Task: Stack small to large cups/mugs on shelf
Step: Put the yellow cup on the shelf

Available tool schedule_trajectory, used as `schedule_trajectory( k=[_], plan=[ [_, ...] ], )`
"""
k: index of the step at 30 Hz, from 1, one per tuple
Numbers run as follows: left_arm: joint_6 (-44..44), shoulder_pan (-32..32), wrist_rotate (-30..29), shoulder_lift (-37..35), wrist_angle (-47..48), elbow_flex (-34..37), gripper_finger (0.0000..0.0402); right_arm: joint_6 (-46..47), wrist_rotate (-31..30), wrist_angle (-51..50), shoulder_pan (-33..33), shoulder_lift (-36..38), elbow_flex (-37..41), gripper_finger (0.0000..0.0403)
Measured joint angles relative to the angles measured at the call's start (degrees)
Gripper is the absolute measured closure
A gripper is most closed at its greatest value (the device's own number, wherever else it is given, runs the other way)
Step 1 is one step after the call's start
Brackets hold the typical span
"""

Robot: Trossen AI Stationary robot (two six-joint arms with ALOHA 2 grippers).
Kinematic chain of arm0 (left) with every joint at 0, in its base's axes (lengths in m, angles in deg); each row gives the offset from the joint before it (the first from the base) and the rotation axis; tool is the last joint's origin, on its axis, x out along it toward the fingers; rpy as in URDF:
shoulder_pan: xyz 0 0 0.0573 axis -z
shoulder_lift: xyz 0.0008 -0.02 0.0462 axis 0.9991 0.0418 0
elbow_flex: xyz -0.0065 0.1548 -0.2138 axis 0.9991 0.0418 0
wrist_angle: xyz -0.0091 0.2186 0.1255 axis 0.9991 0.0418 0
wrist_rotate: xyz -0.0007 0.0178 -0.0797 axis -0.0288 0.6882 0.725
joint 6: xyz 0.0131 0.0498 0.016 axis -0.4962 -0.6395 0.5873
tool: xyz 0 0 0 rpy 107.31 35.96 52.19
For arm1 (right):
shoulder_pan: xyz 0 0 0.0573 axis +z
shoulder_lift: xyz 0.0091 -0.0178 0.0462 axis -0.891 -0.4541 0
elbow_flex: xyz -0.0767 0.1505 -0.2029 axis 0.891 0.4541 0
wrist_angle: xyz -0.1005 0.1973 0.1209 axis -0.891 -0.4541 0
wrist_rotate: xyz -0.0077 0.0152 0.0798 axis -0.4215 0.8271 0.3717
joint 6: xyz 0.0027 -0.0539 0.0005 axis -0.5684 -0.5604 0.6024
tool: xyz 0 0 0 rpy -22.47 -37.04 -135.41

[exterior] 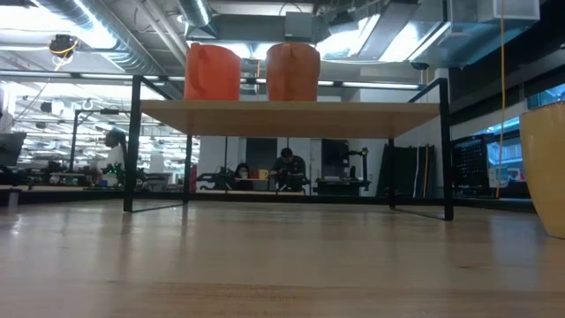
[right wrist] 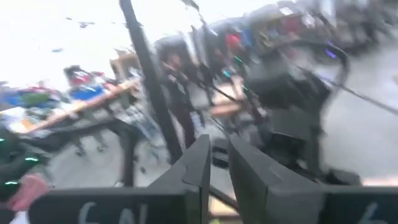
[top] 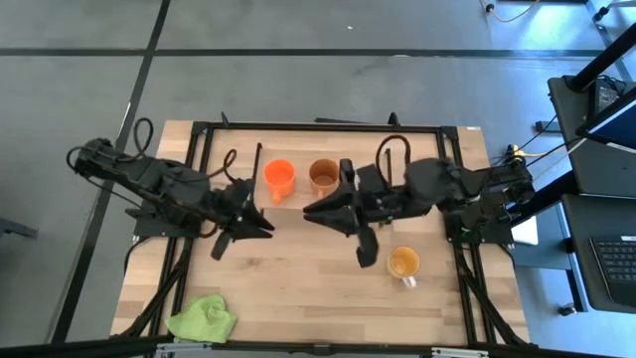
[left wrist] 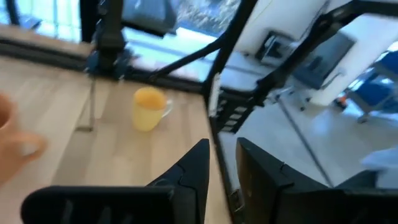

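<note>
High view: the shelf (top: 298, 204), a light-wood board on thin black legs, stands toward the far middle of the bench (top: 298, 283). Two mugs stand upright on it side by side, apart from each other: the bright orange mug (top: 279, 178) to the left, the brown mug (top: 323, 176) to the right. Both are open side up; nothing can be made out inside either. The third, the yellow-orange mug (top: 402, 264) with a white handle, stands upright on the bench itself, off the shelf, toward the right and nearer the front; its interior shows only its own colour. The low view confirms the arrangement: two mugs on the shelf top, the yellow-orange mug at the right edge on the bench surface. The left end effector (top: 260, 225) sits over the bench just beside the shelf's left front corner, near the bright orange mug but not touching it, and holds nothing; in the left wrist view its two fingers (left wrist: 193, 171) stand with a narrow gap between them. The right end effector (top: 316, 210) sits over the shelf, just in front of the brown mug, clear of it and well apart from the yellow-orange mug; its wrist view shows the fingers (right wrist: 198, 163) close together with a slim gap and nothing between them. A lime-green cloth (top: 204, 319) lies crumpled at the bench's front left.
</note>
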Motion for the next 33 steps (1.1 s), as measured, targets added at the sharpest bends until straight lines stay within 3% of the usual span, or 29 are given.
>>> schedule_trajectory(
  k=[4, 10, 19, 22, 25, 29, 33],
  plan=[
    [-3.8, 2.4, 2.1, -0.2, -6.5, 0.0, 0.0332, -4.4, 0.6, 1.6, 0.5, 0.1, 0.0, 0.0344],
    [-6.3, 3.3, 2.8, -0.7, -9.6, 0.0, 0.0335, -8.8, -12.8, -16.5, 1.6, 1.8, -2.3, 0.0344],
    [-7.7, -0.5, 3.2, -6.1, -4.0, 0.0, 0.0335, 5.2, -28.0, -54.3, 6.6, 2.0, -20.9, 0.0344],
    [-8.3, -2.4, 3.3, -8.6, -1.5, 0.0, 0.0335, 14.5, -33.0, -65.2, 9.7, 4.6, -19.4, 0.0344],
    [-8.3, -4.3, 3.3, -10.7, 1.3, 0.0, 0.0335, 30.3, -33.3, -79.1, 11.6, 5.3, -18.6, 0.0344],
    [-7.7, -5.8, 3.3, -12.5, 4.5, 0.0, 0.0335, 33.6, -30.2, -75.2, 13.3, 6.3, -13.2, 0.0344],
    [-7.3, -6.9, 3.3, -13.0, 8.9, 0.0, 0.0335, 40.3, -24.2, -77.5, 13.3, 7.3, -6.8, 0.0344]
  ],
)
